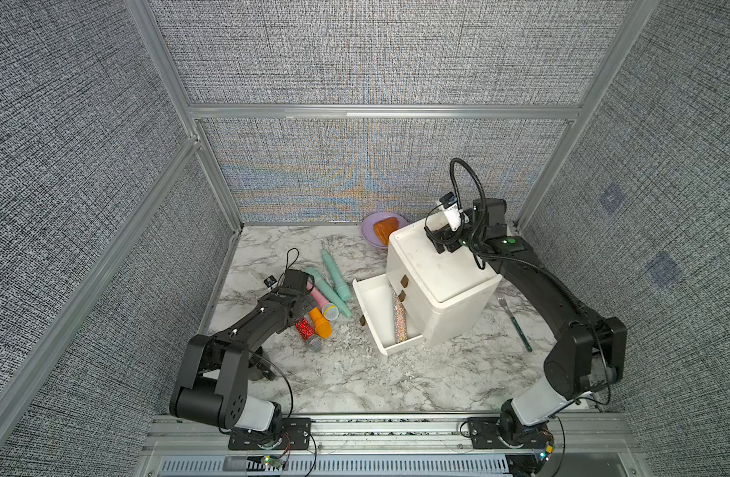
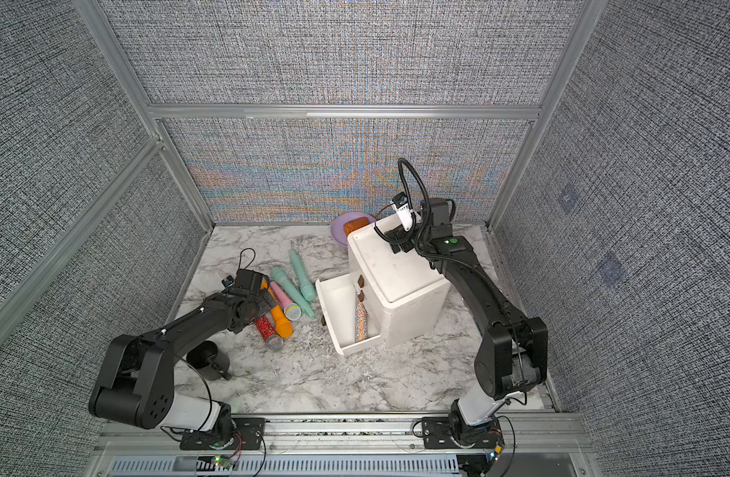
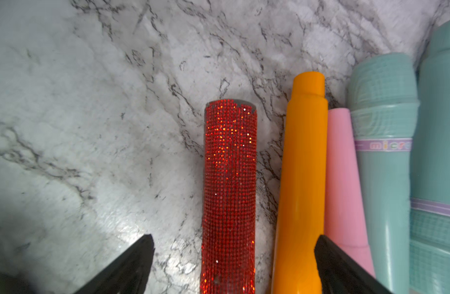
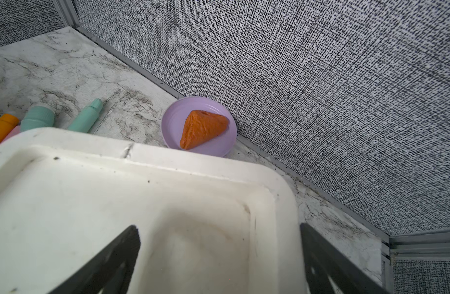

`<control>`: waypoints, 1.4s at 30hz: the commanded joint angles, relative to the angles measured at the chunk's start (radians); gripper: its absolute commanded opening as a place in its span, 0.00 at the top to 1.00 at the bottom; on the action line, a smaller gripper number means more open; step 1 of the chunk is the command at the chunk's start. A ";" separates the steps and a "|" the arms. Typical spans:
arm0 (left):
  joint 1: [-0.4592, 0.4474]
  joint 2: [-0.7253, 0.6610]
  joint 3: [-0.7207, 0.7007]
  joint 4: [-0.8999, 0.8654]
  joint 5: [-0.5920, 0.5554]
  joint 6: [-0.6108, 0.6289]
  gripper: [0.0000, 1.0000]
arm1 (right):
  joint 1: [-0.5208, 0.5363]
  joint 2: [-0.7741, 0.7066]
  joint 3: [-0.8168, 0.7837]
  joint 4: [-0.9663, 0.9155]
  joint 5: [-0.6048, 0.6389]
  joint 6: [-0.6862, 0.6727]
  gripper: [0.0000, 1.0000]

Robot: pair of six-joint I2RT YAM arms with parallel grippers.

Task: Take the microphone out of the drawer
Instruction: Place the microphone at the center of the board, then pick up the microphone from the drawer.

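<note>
Just beside red microphone (image 3: 229, 193): orange microphone (image 3: 303, 178)

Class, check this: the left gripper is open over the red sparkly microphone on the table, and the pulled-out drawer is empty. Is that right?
Not quite. The drawer is not empty: both top views show a rose-gold glitter microphone lying in it. The rest holds: the left gripper is open over the red sparkly microphone on the table.

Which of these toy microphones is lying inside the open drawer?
The rose-gold glitter microphone: it alone lies in the pulled-out drawer. The red, orange, pink and teal ones lie on the table.
</note>
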 commanded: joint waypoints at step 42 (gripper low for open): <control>-0.521 0.210 0.379 0.049 0.332 0.392 0.02 | 0.005 0.026 -0.019 -0.206 -0.023 0.018 0.02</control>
